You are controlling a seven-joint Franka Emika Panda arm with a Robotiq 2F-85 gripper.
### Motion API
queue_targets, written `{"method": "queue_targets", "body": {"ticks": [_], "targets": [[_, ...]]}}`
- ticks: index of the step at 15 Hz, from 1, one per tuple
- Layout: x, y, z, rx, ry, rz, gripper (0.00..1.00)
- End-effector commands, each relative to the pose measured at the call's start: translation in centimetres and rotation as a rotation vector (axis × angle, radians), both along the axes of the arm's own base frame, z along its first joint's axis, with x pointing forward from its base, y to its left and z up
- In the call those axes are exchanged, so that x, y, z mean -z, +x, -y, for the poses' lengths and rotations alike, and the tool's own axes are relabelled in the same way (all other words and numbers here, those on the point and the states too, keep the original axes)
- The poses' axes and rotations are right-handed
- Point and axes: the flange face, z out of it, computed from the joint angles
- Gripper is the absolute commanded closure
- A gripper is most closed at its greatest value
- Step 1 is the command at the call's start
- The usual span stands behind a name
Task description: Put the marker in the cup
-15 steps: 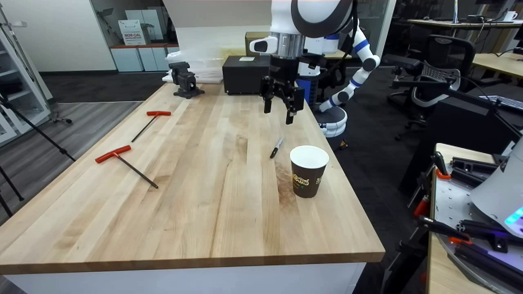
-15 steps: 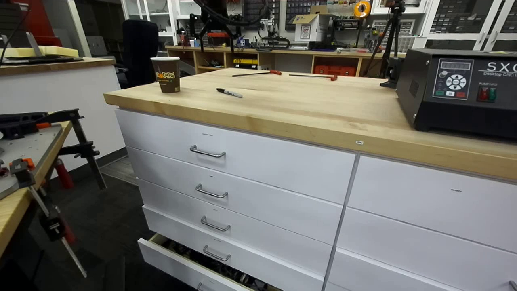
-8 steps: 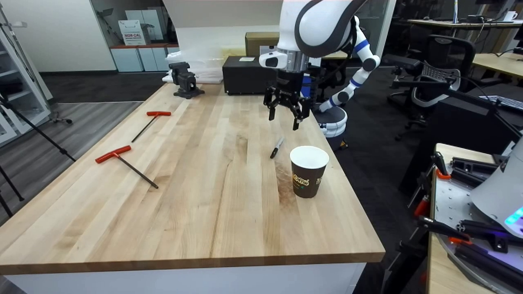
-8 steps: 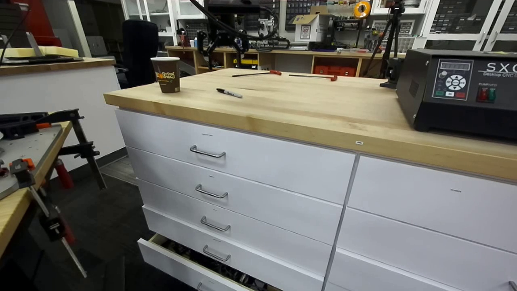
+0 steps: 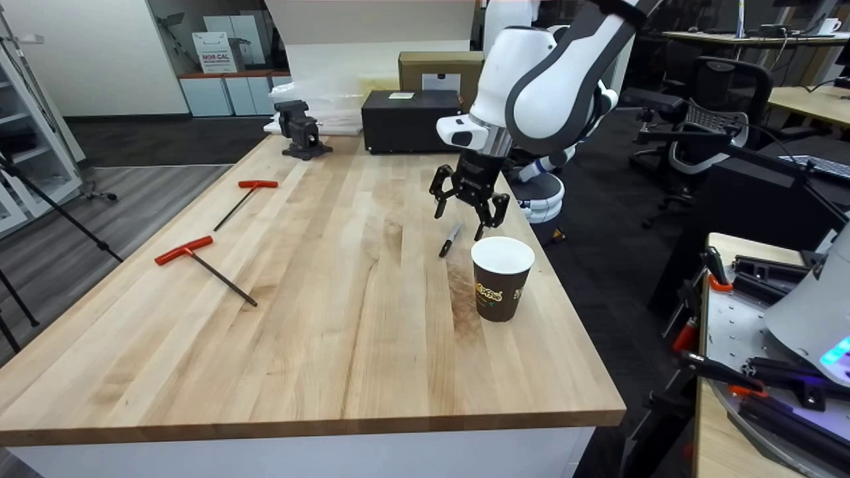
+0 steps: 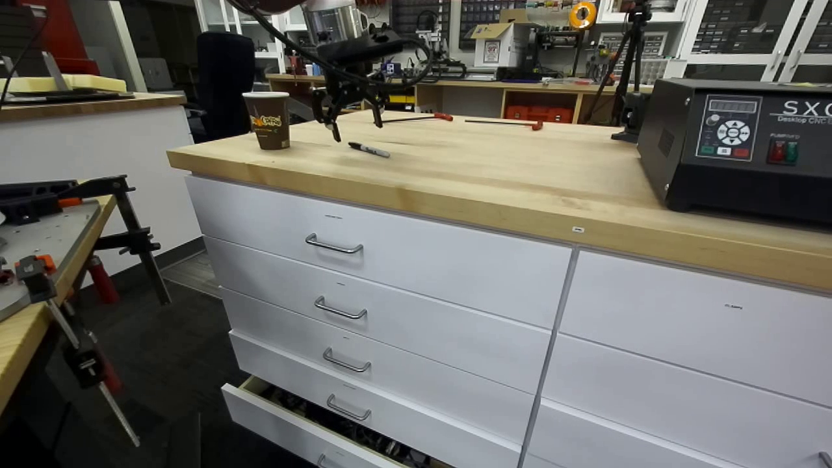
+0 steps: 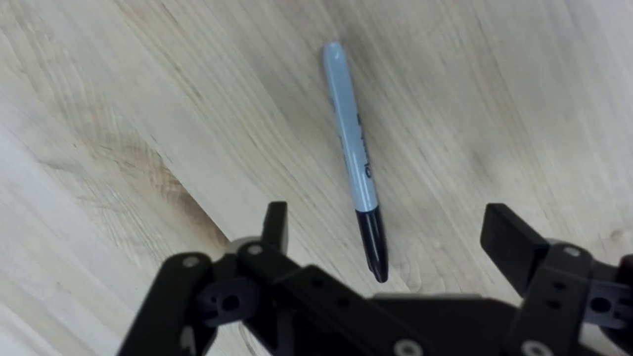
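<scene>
Dark carpet [image 5: 597, 245] and grey planking [image 5: 172, 199] spread around a long bench [image 5: 285, 358] with a pale, striped wooden top. Under that top, in an exterior view, white drawers [image 6: 403, 253] are stacked in columns, one low drawer [image 6: 270, 421] pulled partly out. A white and grey robot arm [image 5: 554, 106] slopes down over the bench. Toward one end sits a black control box [image 6: 734, 156], printed with the words Desktop CNC (the bigger letters above them run past the view's edge), and near it stands a black vise [image 5: 303, 133]. The black gripper [image 7: 386, 222] hangs tilted above the wood (how high is hard to judge), its two fingers set wide apart in all three views.

Two T-shaped tools [image 5: 189, 249] with red handles and dark shafts lie flat toward one long side of the bench, apart from each other. Toward the opposite long side a dark brown paper cup [image 5: 502, 292] with a white rim stands upright, yellowish lettering across its side. Smallest is the marker [image 7: 353, 143], grey with a black cap, lying on the bench near the cup but apart from it. In the wrist view the capped end points back at the gripper and shows in the gap between the parted fingers, closer to one than to the other, with wood visible on both sides of it.
</scene>
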Motion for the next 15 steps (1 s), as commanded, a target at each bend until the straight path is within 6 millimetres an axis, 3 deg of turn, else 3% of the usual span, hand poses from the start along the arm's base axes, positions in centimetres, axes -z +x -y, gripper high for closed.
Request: {"method": "queue_targets", "body": {"ticks": [1,8,15], "targets": [[1.0,-0.9,-0.5,-0.05,0.021,0.062,0.0],[1.8,-0.7,-0.8,-0.081,-0.016,0.019,0.0],[1.7,1.3,-3.9,-0.044,-0.053,-0.083,0.0]]}}
